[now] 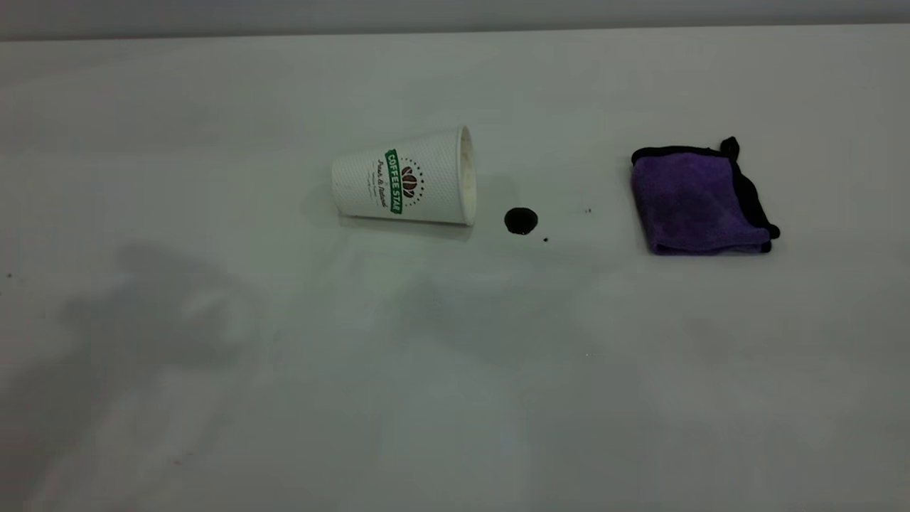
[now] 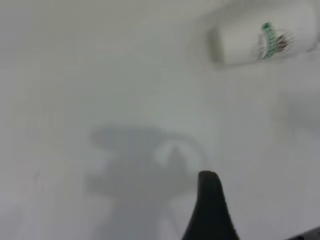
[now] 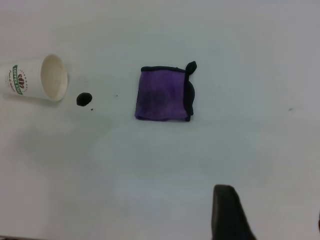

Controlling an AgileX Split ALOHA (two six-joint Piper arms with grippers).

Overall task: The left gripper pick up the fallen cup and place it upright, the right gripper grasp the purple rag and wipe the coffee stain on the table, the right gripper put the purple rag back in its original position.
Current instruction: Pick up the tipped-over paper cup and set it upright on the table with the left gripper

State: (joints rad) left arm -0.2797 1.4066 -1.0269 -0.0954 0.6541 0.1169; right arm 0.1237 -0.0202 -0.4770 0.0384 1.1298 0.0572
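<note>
The cup [image 1: 405, 185] lies on its side on the table [image 1: 213, 398], mouth toward the coffee stain [image 1: 520, 220], a small dark blot just beside the rim. The purple rag [image 1: 700, 199] lies folded to the right of the stain. Neither gripper shows in the exterior view; only a shadow falls at the left. In the left wrist view the left gripper [image 2: 260, 207] is open and empty above bare table, well short of the cup [image 2: 265, 40]. In the right wrist view the right gripper [image 3: 272, 207] is open and empty, apart from the rag [image 3: 162, 95], stain [image 3: 84, 99] and cup [image 3: 35, 79].
A tiny dark speck [image 1: 545, 240] lies next to the stain and another [image 1: 588, 210] between the stain and the rag. The table's far edge [image 1: 455, 32] runs along the top of the exterior view.
</note>
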